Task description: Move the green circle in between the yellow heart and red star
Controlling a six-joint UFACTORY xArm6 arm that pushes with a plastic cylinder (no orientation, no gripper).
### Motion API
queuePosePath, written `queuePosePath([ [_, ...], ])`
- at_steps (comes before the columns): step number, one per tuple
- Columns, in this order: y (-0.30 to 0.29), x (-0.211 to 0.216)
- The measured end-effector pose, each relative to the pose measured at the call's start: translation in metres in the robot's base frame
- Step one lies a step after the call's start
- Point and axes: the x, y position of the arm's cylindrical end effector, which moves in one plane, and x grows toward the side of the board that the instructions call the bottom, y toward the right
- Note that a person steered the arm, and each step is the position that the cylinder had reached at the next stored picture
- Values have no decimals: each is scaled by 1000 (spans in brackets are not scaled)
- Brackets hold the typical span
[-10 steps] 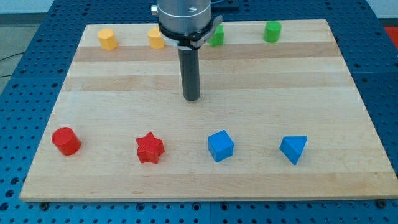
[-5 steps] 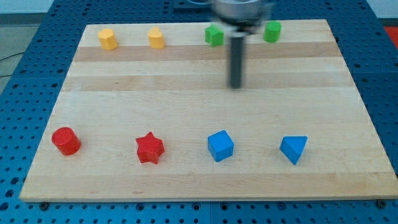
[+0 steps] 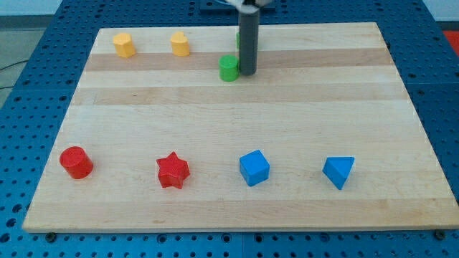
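Observation:
The green circle (image 3: 229,69) lies on the wooden board (image 3: 215,122) near the view's top, just below the top row. My tip (image 3: 247,73) touches its right side. The yellow heart (image 3: 180,44) sits up and to the left of the green circle. The red star (image 3: 172,170) lies near the view's bottom, left of centre, far below both.
A yellow hexagonal block (image 3: 124,44) sits at the top left. A second green block (image 3: 239,41) is mostly hidden behind the rod. A red cylinder (image 3: 75,162), a blue cube (image 3: 254,168) and a blue triangular block (image 3: 338,172) line the bottom row.
The rod swung right, then back left along the top. The green circle has left the top right and now lies left of the rod, below the top row.

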Motion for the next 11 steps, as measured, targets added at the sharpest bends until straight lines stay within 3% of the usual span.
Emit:
queuePosePath([
  [1,0,-4],
  [2,26,-35],
  [4,-98,-31],
  [5,-121,-24],
  [6,-88,36],
  [9,-95,-6],
  [10,-181,18],
  [11,-209,62],
])
